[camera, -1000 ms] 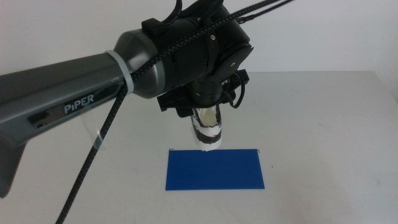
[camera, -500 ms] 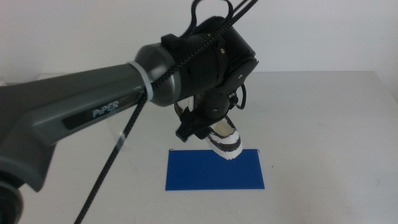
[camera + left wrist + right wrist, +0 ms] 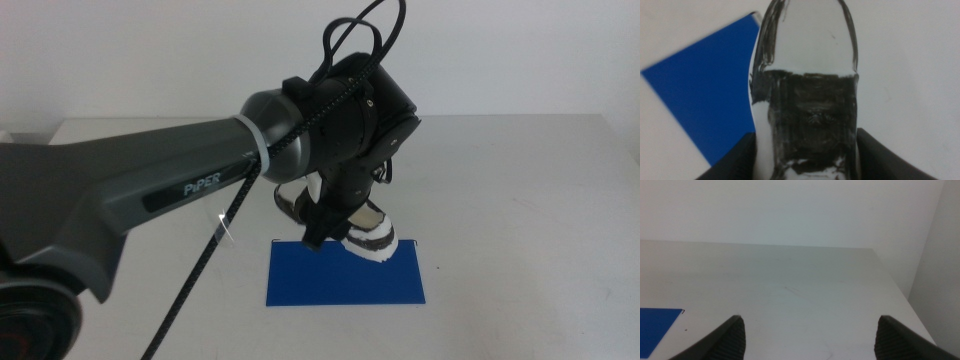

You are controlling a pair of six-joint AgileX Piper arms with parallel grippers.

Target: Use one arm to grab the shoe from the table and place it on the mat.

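Left arm (image 3: 150,190) reaches in from left, over middle of white table (image 3: 520,200). Left gripper (image 3: 335,225) clamped on shoe (image 3: 365,232), one jaw each side. White sneaker with black panels held over far edge of blue mat (image 3: 340,280), heel tilted down right; contact with mat unclear. Right gripper (image 3: 810,337) waits low over table, right of mat, jaws spread wide.

Left arm and held shoe crowd the mat's far edge

In the middle view the arm (image 3: 150,200) spans the frame's left and centre, with the shoe (image 3: 365,232) hanging over the mat's (image 3: 345,280) upper edge. The mat's lower part and the desk (image 3: 530,200) at right lie open. The right gripper (image 3: 810,335), fingers spread, faces bare desk.
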